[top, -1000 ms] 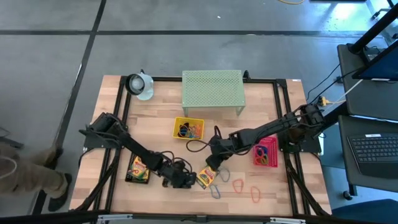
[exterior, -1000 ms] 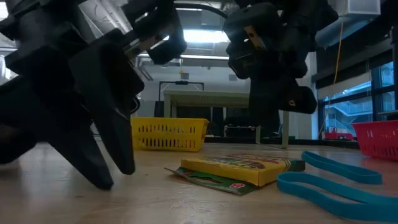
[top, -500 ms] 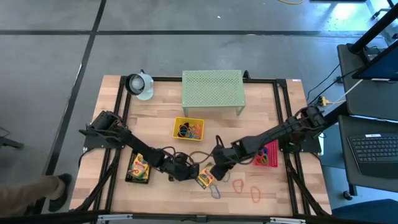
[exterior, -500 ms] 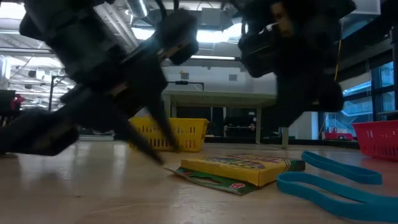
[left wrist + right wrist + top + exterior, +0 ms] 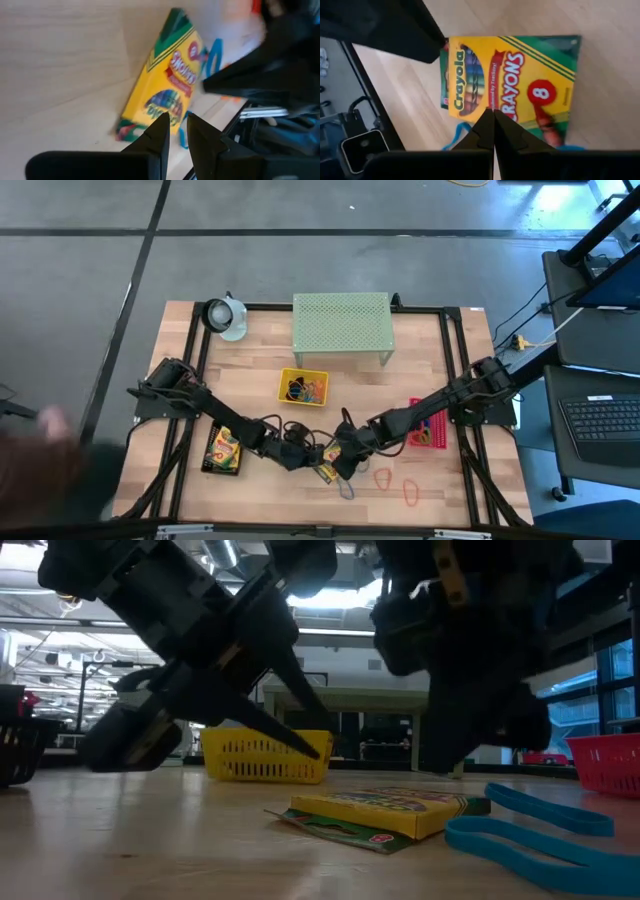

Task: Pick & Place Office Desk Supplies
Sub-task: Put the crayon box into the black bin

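Crayon box (image 5: 327, 471): flat on the wood table (image 5: 420, 370), near the front edge, between the two grippers.
Left gripper (image 5: 308, 454): just beside the crayon box, fingers a little apart, holding nothing.
Right gripper (image 5: 340, 462): right over the crayon box, fingers pressed together, empty.
Blue loops (image 5: 520, 825): flat on the table, just beside the box.
Yellow tray (image 5: 303, 387): farther back, loops inside.
Pink tray (image 5: 430, 425): by the right arm.

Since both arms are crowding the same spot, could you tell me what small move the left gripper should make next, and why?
Probably the left gripper should open wider before lowering onto the yellow-and-green cardboard crayon box. Its fingers stand only slightly apart, narrower than the box lying flat on the wooden table, and hold nothing. The shut right gripper hovers over the same box, so clearance looks tight.
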